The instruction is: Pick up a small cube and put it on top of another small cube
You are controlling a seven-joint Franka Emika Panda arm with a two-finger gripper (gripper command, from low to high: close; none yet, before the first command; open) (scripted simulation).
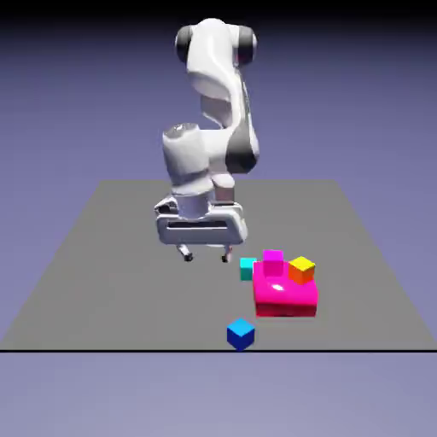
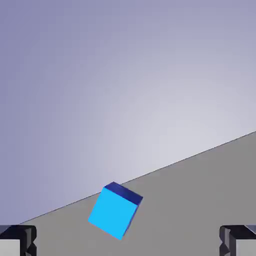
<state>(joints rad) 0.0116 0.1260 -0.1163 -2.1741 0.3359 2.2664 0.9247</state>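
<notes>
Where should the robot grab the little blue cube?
Probably from straight above, pinching two opposite flat sides of the blue cube. It sits alone near the table's near edge, apart from the pink block, so both sides look free. It is turned cornerwise in the hand view, so the open tool likely needs to twist to meet flat faces.

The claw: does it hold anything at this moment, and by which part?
Nothing is held. The claw is open above the table, and the blue cube lies apart near the table's edge.
</notes>
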